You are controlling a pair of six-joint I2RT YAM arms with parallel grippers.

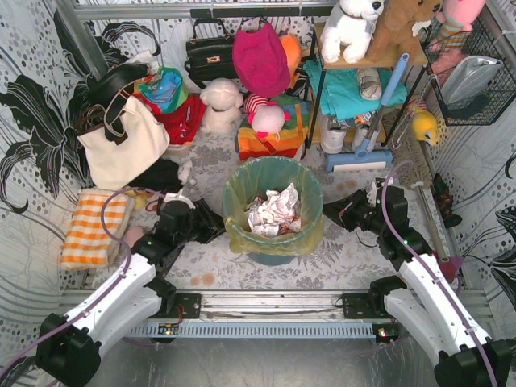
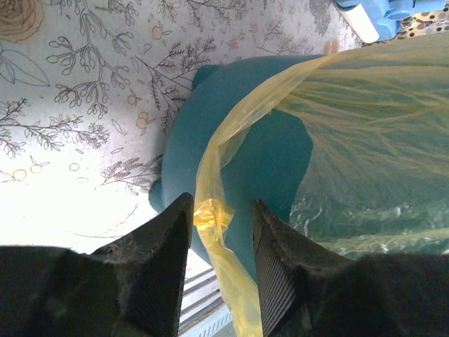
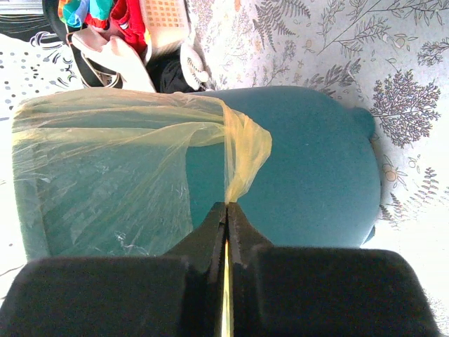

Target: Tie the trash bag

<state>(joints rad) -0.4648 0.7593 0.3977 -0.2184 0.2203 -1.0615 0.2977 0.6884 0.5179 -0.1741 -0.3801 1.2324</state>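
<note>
Open translucent yellow trash bag [image 1: 239,235] lines teal bin [image 1: 271,258].

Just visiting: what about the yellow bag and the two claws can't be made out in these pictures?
- Top view: the trash bag below its rim, hidden by the crumpled paper and the teal bin.
- Left wrist view: whether the left gripper touches the bag strip between its open fingers; it runs off the bottom edge.
- Right wrist view: how much plastic the shut right gripper pinches; its fingers cover it.
</note>
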